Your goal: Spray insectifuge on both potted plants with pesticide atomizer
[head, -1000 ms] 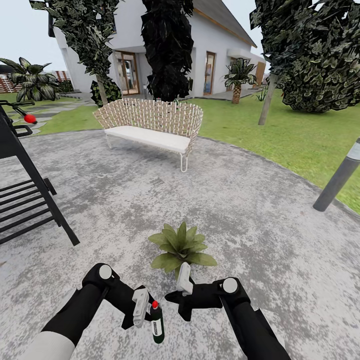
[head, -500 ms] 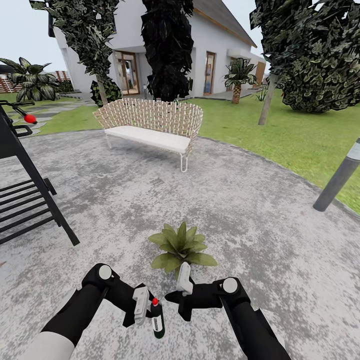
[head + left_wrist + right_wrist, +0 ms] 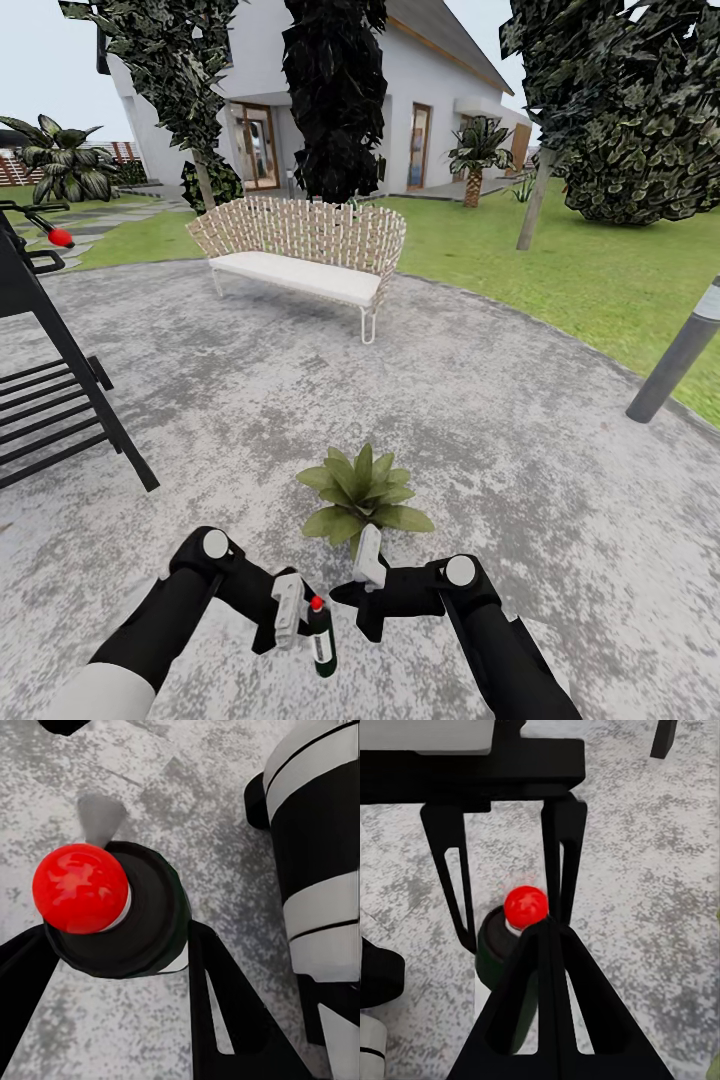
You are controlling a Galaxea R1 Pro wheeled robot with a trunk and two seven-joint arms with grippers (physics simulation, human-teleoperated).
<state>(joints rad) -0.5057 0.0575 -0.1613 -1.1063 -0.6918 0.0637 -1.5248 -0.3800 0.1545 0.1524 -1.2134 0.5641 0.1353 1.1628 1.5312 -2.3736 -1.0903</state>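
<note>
The pesticide atomizer [image 3: 321, 640] is a slim dark bottle with a red cap, held upright just above the stone patio [image 3: 500, 430]. My left gripper [image 3: 292, 612] is shut on it. In the left wrist view the red-capped atomizer [image 3: 112, 907] sits between the two black fingers [image 3: 225, 1005]. My right gripper [image 3: 368, 562] is shut on nothing, just right of the bottle and close to the plant. The right wrist view looks past its closed fingertips [image 3: 547, 934] at the atomizer [image 3: 521, 911]. One potted plant [image 3: 364, 492], a low green rosette, stands on the patio directly ahead of both grippers.
A wicker bench [image 3: 300, 250] stands across the patio. A black slatted rack [image 3: 50, 400] is at the left and a grey bollard [image 3: 680, 355] at the right edge by the lawn [image 3: 560, 260]. Trees and a white house [image 3: 420, 100] lie beyond.
My left gripper has shifted slightly right with the atomizer, closer to the right gripper. The right arm and the plant have not moved.
</note>
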